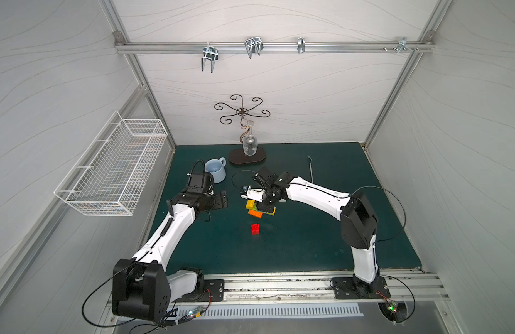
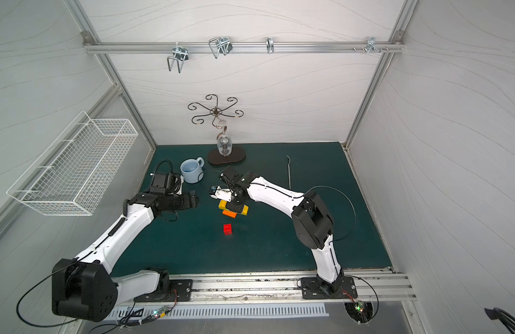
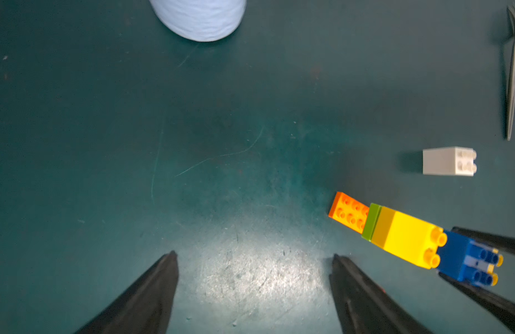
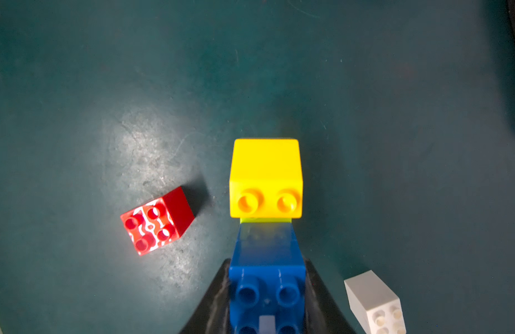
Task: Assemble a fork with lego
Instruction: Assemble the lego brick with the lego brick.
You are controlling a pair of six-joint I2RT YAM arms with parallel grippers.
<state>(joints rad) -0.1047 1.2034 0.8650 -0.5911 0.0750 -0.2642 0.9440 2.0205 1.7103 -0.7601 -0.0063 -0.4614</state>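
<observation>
**Mid-build on the green mat (image 1: 323,231):** the right claw (image 4: 267,269) is clenched on the blue brick (image 4: 266,280) of the half-made fork (image 3: 395,231), pinching it from both sides. In both top views the fork sits near the middle of the mat, beneath that claw. Whether it rests on the mat or hangs just above it cannot be told.

Only the head of the fork shows: an orange brick (image 3: 349,211), a thin green layer (image 3: 371,221), a yellow brick (image 4: 265,170) and the blue one. The left claw (image 3: 254,254) stands wide and empty over bare mat, near the mug (image 1: 215,170) and off to the fork's side, touching nothing.

Two pieces lie loose. A red brick (image 1: 255,229) sits alone nearer the robot's base, apart from the fork. A white brick (image 3: 448,161) stands upright just beside the fork. A metal fork (image 1: 310,169) lies well off toward the back on the right arm's side, taking no part.

The prongs and crossbar look largely done, so the handle appears to be the step in hand. The next move likely falls to the free left claw. It would need to close squarely across the flat sides of the white or red brick, line it up with the crossbar, and press it home while the right claw braces the head. A skewed grip on so small a brick could let it twist out.
</observation>
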